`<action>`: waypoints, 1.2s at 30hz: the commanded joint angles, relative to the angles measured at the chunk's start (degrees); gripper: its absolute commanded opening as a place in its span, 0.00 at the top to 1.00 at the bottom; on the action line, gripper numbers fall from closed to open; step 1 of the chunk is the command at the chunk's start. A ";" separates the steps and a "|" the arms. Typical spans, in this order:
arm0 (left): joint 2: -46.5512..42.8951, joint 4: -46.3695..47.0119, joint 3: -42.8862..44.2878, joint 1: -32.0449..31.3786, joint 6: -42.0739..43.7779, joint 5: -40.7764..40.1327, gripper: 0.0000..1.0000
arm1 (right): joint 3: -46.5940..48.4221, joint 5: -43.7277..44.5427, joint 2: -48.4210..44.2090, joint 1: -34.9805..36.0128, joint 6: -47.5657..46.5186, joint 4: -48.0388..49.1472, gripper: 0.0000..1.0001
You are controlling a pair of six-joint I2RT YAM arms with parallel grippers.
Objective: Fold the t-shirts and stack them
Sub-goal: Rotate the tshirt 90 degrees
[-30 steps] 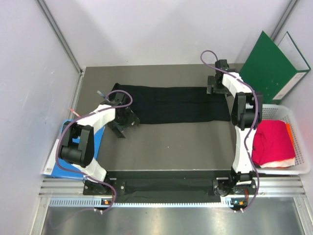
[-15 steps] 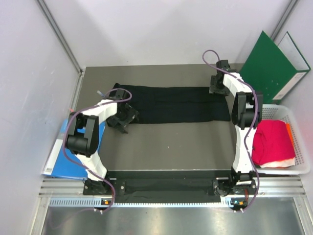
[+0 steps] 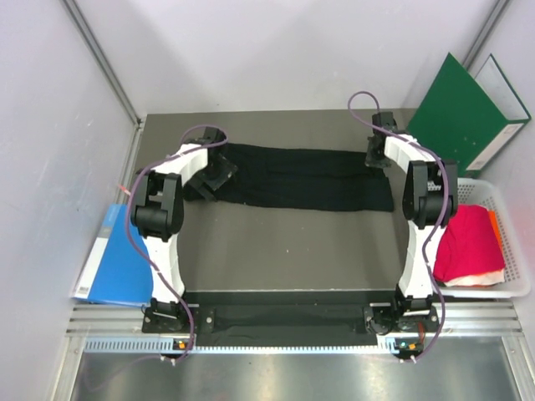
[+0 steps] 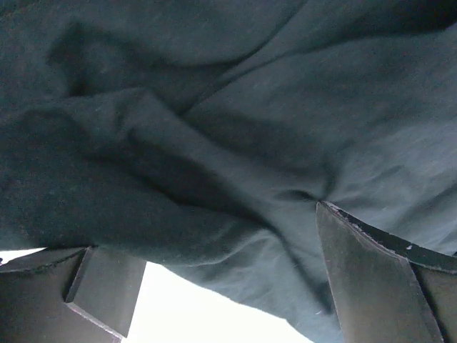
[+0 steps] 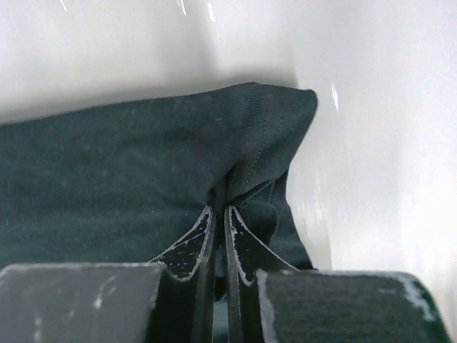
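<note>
Nearest the camera there's a ribbed metal rail [image 3: 284, 344] along the front edge where both arm bases are bolted, then a dull grey table [image 3: 284, 242] that fills the floor of the booth. Off its left edge a blue folder [image 3: 117, 267] lies flat. On the right sits a white basket [image 3: 481, 185] with the magenta-red t-shirt [image 3: 464, 242] folded inside and a sliver of orange cloth [image 3: 496, 227] tucked beside it. Further back the black t-shirt [image 3: 301, 177] is stretched into a long band across the table, left to right. The left gripper [image 3: 213, 174] is down on its left end, and in the wrist view its fingers [image 4: 371, 279] are spread wide with rumpled black cloth bunched across the gap between them. The right gripper [image 5: 220, 209] is at the other end, its fingers pressed together and pinching a folded corner of the shirt. Behind that, a green folder [image 3: 456, 113] leans in the far right corner. Plain white walls [image 3: 276, 50] close in all round, with a slanted metal post [image 3: 104, 58] on the left.
</note>
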 commanded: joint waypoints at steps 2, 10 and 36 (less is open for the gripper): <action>8.83 0.48 9.17 0.54 2.36 -2.66 0.02 | -11.32 -1.91 -2.40 -0.11 2.23 -12.46 0.96; 20.44 -2.95 26.50 0.54 7.46 -1.79 0.02 | -19.25 -4.02 -8.20 0.86 2.49 -15.09 0.97; -3.87 14.62 3.86 3.80 14.67 17.46 0.02 | -11.62 -14.93 -24.64 3.59 0.04 -25.12 0.00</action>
